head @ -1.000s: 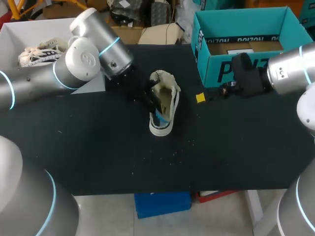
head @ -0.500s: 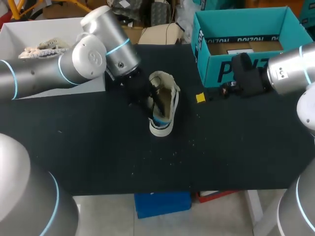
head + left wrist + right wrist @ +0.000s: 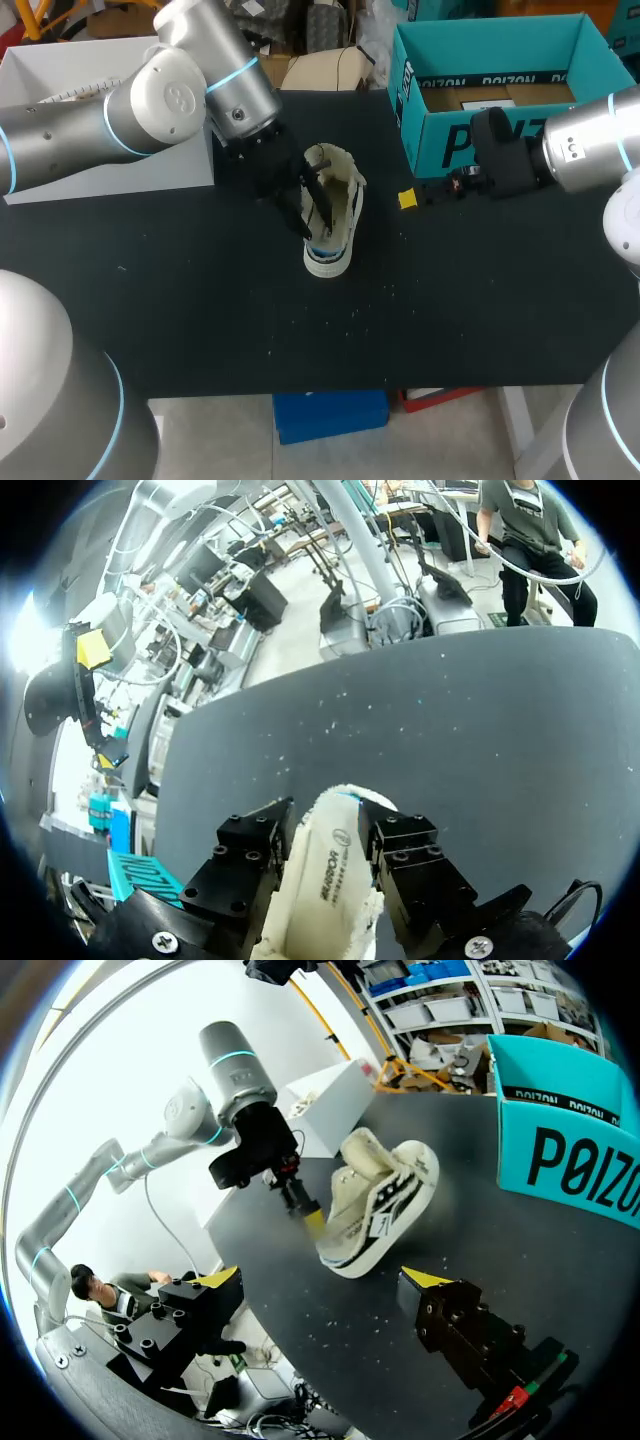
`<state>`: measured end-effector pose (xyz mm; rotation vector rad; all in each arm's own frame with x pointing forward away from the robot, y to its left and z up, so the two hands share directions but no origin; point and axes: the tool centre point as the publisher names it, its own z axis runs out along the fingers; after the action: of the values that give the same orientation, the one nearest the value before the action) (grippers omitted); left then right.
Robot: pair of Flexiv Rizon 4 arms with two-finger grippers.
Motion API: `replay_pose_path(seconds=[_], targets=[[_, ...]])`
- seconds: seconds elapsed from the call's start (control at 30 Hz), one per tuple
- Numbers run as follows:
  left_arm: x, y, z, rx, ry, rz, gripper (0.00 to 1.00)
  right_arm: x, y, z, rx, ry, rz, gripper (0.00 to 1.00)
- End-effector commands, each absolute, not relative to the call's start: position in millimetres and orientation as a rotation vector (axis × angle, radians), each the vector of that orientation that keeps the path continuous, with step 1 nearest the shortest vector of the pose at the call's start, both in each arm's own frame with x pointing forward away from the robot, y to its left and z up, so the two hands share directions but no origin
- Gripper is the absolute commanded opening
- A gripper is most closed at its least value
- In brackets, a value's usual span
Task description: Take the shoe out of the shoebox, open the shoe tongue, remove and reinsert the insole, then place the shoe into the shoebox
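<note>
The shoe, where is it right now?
In the head view the shoe lies near the middle of the black table, out of the teal shoebox on its right, with the left gripper at it.

left arm [image 3: 150, 95] / right arm [image 3: 590, 145]: silver, cyan rings | fingers [image 3: 465, 1325]: black, screw heads | possibly thin cable [image 3: 585, 893]

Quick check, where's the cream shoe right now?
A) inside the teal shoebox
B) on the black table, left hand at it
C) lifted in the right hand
B: the shoe lies out on the black table with the left hand at its opening. The right hand is open and empty, beside the teal shoebox.
</note>
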<state>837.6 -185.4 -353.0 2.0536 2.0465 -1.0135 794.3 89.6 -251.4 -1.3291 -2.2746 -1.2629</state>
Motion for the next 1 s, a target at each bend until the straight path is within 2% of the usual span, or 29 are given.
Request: replay_pose_path(seconds=[0.03,0.5,0.53,0.6,1.0], targets=[[837,-189,-359,2.06,2.062,-1.019,0.35,795,90,-251,-1.33,-2.275,-1.26,1.0],[830,-182,-369,2.065,2.118,-1.01,0.34,795,90,-251,-1.33,-2.275,-1.26,1.0],[830,-182,-370,2.064,2.123,-1.01,0.28,795,90,-251,-1.33,-2.275,-1.26,1.0],[829,-179,-372,2.067,2.14,-0.983,0.0,795,90,-251,-1.33,-2.275,-1.26,1.0],[834,-175,-382,2.077,2.166,-0.909,0.0,795,90,-251,-1.33,-2.275,-1.26,1.0]])
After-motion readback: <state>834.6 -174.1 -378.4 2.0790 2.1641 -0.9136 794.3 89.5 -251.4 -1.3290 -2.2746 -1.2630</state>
